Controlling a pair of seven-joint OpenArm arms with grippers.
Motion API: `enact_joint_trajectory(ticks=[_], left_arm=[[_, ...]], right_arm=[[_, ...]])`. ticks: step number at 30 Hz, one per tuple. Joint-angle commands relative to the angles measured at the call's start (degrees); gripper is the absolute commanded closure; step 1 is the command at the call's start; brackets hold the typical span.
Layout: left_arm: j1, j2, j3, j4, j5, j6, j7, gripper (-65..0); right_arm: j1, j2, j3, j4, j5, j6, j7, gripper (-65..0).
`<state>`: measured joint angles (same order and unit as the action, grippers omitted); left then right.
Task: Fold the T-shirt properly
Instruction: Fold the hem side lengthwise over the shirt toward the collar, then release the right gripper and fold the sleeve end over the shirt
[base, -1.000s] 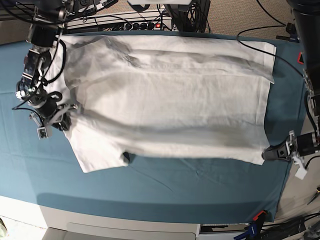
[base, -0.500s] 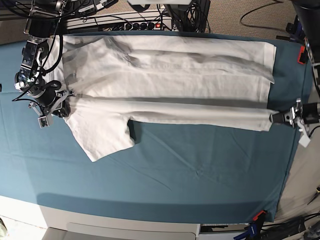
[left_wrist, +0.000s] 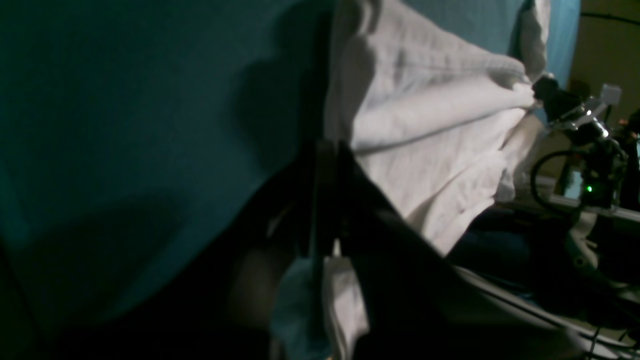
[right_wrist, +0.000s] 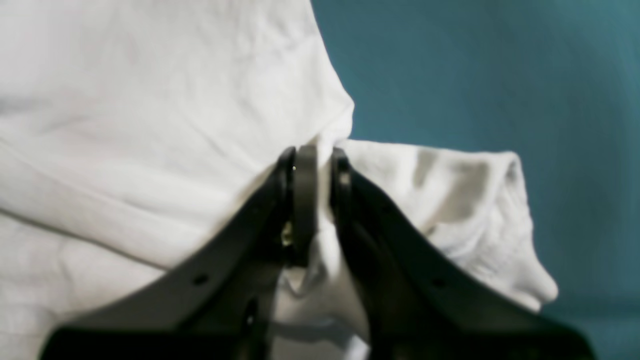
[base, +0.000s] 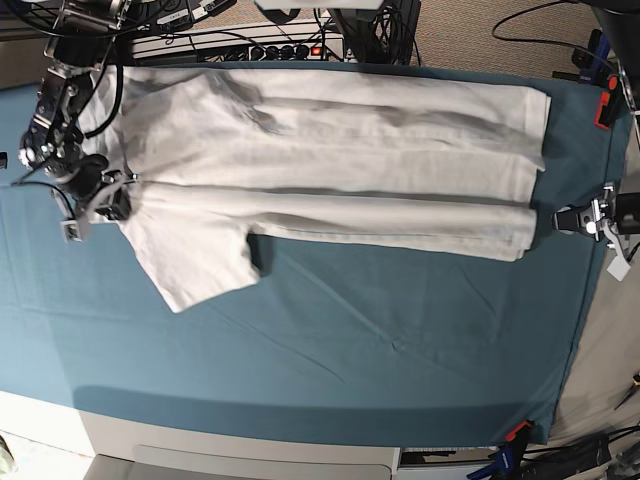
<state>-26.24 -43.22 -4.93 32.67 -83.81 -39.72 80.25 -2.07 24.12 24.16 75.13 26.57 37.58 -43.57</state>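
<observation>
One T-shirt (base: 330, 170), white, thin and lightly creased, lies stretched lengthwise over the teal table cloth (base: 350, 350), its near long edge folded up onto the body as a narrow band running between the two grippers.

Right gripper (base: 112, 198): low at the shoulder end, jaws nearly together, pinching a bunched fold of the shirt just above the short sleeve (base: 195, 265), which fans out flat toward the near edge below it. In the right wrist view the black fingers (right_wrist: 305, 185) hold a thin ridge of white fabric between them.

Left gripper (base: 562, 217): held slanting downward at the hem end, jaws closed, just beyond the folded corner. In the base view it looks apart from the hem; in the dark left wrist view white fabric (left_wrist: 425, 130) shows beside the fingers (left_wrist: 325, 200), and whether any is held cannot be told.

Cloth: matte, softly rippled.
</observation>
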Motion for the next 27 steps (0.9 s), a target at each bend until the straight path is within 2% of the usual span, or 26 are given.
enact_joint_trajectory(ticks=[1, 5, 12, 15, 17, 22, 27], left_arm=[[-1.3, -1.6, -0.3, 0.7, -1.2, -0.3, -0.2, 0.0], [-1.3, -1.5, -0.3, 0.7, -1.2, -0.3, -0.2, 0.0], [-1.3, -1.5, -0.3, 0.7, -1.2, -0.3, -0.2, 0.0], [-1.4, -1.5, -0.3, 0.7, -1.2, -0.3, -0.2, -0.4], [-1.4, -1.5, -0.3, 0.7, -1.2, -0.3, -0.2, -2.2], [-1.3, -1.5, -0.3, 0.7, -1.2, -0.3, -0.2, -2.7], [-1.4, -1.4, -0.3, 0.7, -1.2, -0.3, -0.2, -2.7]], right_arm=[[-0.1, 1.6, 1.7, 1.2, 1.0, -0.1, 0.1, 0.0], [-1.8, 1.6, 5.6, 1.4, 6.1, 2.1, 0.0, 0.0], [-2.0, 1.6, 6.9, 1.4, 10.9, 2.4, -0.2, 0.0], [-1.9, 1.6, 6.9, 1.4, 13.6, 2.4, -0.2, -16.6], [-1.5, 1.6, 7.0, 1.4, 14.4, 2.4, -0.2, -22.4], [0.9, 1.6, 8.2, 1.4, 14.6, 2.4, -0.1, -22.4], [6.8, 0.8, 12.0, 1.4, 14.1, 2.1, 0.3, -22.4]])
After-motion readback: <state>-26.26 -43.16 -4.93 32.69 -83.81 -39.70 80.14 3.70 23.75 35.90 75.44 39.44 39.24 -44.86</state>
